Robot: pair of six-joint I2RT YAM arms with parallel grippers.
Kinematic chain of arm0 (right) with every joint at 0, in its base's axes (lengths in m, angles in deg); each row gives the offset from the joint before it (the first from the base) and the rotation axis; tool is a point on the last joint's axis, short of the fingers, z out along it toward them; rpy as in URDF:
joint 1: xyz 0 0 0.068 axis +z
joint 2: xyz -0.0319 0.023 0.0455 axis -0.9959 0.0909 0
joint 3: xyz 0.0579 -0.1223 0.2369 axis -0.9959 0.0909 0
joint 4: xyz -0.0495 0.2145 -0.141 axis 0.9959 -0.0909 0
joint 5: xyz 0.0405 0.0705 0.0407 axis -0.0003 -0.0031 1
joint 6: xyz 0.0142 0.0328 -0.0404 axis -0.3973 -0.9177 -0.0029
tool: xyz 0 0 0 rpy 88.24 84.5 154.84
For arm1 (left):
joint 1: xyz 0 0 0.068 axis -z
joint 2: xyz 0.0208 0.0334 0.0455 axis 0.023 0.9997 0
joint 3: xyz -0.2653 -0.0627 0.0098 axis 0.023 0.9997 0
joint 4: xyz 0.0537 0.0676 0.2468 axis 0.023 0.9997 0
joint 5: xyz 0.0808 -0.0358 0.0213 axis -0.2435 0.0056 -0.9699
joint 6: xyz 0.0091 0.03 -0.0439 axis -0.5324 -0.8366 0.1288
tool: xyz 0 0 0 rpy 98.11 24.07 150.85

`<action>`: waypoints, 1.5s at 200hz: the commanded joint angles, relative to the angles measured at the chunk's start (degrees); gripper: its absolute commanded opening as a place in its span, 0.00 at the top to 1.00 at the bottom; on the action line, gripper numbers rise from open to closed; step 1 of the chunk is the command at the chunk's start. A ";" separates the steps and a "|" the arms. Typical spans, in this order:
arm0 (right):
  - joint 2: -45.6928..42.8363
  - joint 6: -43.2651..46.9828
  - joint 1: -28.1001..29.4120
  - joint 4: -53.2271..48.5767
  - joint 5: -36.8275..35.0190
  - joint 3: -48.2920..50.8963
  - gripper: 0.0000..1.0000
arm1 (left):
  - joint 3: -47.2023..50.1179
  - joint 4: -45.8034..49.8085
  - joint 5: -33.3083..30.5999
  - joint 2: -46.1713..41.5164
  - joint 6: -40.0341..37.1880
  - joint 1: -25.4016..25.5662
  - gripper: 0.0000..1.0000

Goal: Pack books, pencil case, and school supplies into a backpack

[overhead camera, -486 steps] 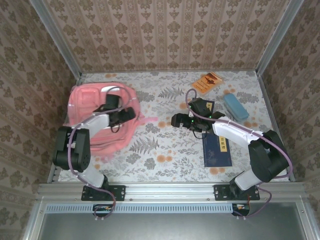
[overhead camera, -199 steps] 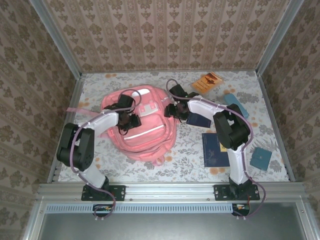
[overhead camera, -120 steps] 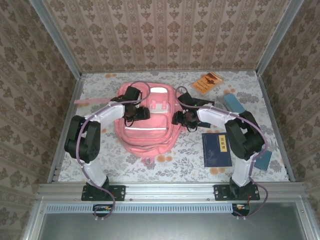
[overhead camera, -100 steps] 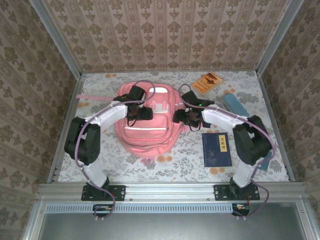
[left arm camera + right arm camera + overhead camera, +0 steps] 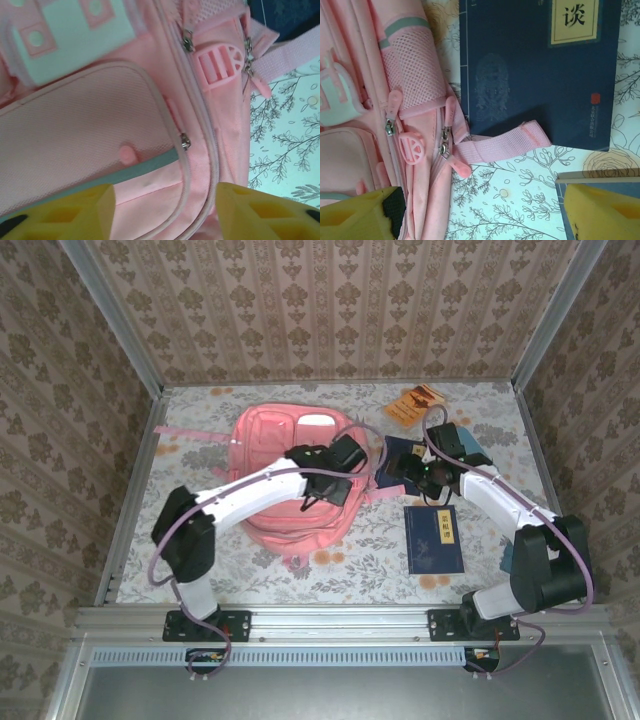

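The pink backpack [image 5: 280,455] lies flat at centre-left, front up. My left gripper [image 5: 335,490] hangs open over its right side, and the left wrist view has the yellow fingers [image 5: 60,212] on either side of the zip seams [image 5: 186,142], holding nothing. My right gripper [image 5: 410,472] is open just right of the backpack [image 5: 415,75]. It hovers above the table beside a pink strap [image 5: 500,145] that lies across a navy book [image 5: 535,75]. A second navy book [image 5: 434,538] lies nearer. The orange booklet [image 5: 415,403] is at the back. My right arm mostly hides the light blue pencil case [image 5: 482,454].
A sliver of a small teal item [image 5: 506,558] shows beside the right arm's elbow. Metal rails and papered walls close in the floral table [image 5: 330,550] on three sides. Bare table lies in front of the backpack and at the back left.
My left gripper has swept right across the backpack to its right edge. My right gripper has drawn back right, off the backpack, to above the navy book. The backpack shifted slightly.
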 commanded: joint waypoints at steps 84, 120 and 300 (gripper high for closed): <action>-2.33 -1.27 -2.35 0.89 2.50 1.67 0.18 | -5.47 7.70 -9.58 13.42 5.59 2.63 0.61; -2.08 -1.85 -2.60 1.03 1.94 2.03 0.18 | -6.28 9.55 -11.44 15.60 6.16 3.31 0.55; 4.60 22.36 7.50 17.42 20.41 -1.09 0.31 | 1.44 -1.72 -3.36 -15.23 -10.82 -7.87 1.00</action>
